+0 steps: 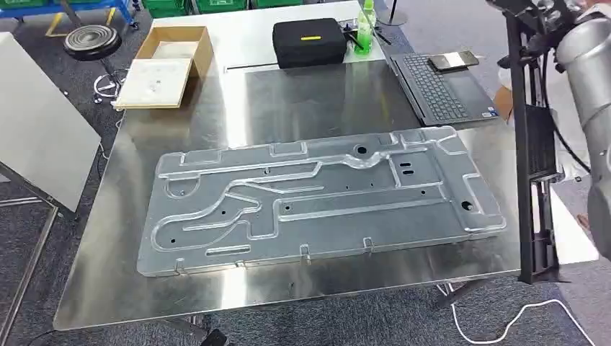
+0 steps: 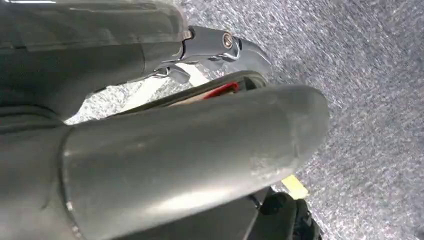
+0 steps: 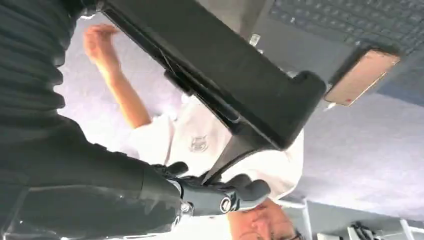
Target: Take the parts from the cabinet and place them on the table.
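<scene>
Head view: a long black plastic frame part (image 1: 534, 144) stands upright at the steel counter (image 1: 324, 94) edge, the right hand's (image 3: 220, 192) dark fingers (image 3: 250, 189) curled around its bar; stiff, probably heavy, best held mid-bar; left hand's (image 2: 190, 145) fingers unreadable.
</scene>
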